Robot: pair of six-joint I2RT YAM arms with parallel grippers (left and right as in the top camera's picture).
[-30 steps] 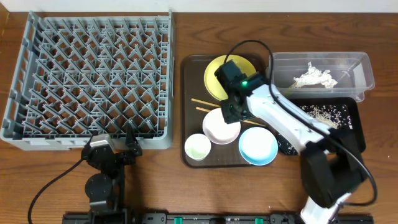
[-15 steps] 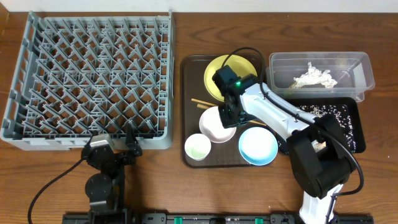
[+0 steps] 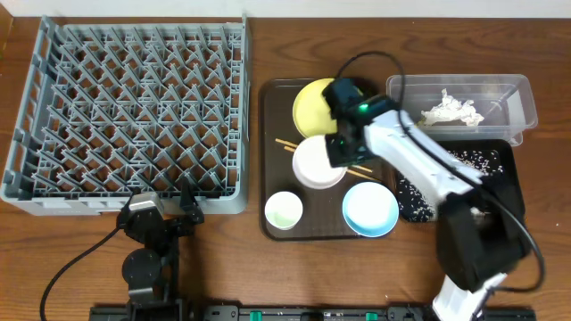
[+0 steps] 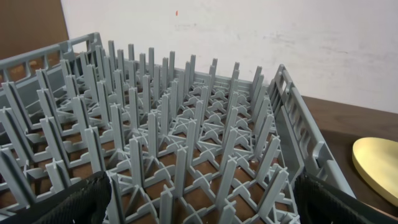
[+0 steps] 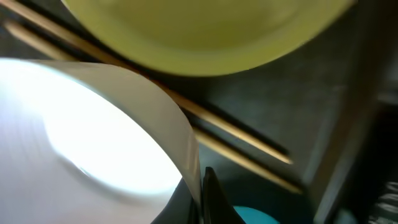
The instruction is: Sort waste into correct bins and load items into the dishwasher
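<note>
1. Progress: the waste looks sorted and loading has not begun. The rack [image 3: 125,107] holds nothing.
2. Tub [image 3: 526,102]: the napkin [image 3: 451,111] lies inside. Black tray [image 3: 504,183]: rice scraps [image 3: 468,160] are scattered over its floor. Wrapper: I cannot find it in any view.
3. Brown tray [image 3: 268,178] on the counter [image 3: 53,241] carries all the dishes: plate [image 3: 312,102] at the far end, cup [image 3: 284,210] and blue bowl [image 3: 370,210] at the near end. The chopsticks [image 5: 236,132] lie across the middle, partly hidden by the white bowl [image 3: 314,165].
4. Right jaws: closed tight on the white bowl's rim. The bowl is between plate and cup. I cannot tell whether it is lifted clear of the brown tray.
5. Left jaws: wide apart, holding nothing, parked at the rack's near edge.
6. Remaining, by my judgement: all five items go to the rack, the white bowl first.
</note>
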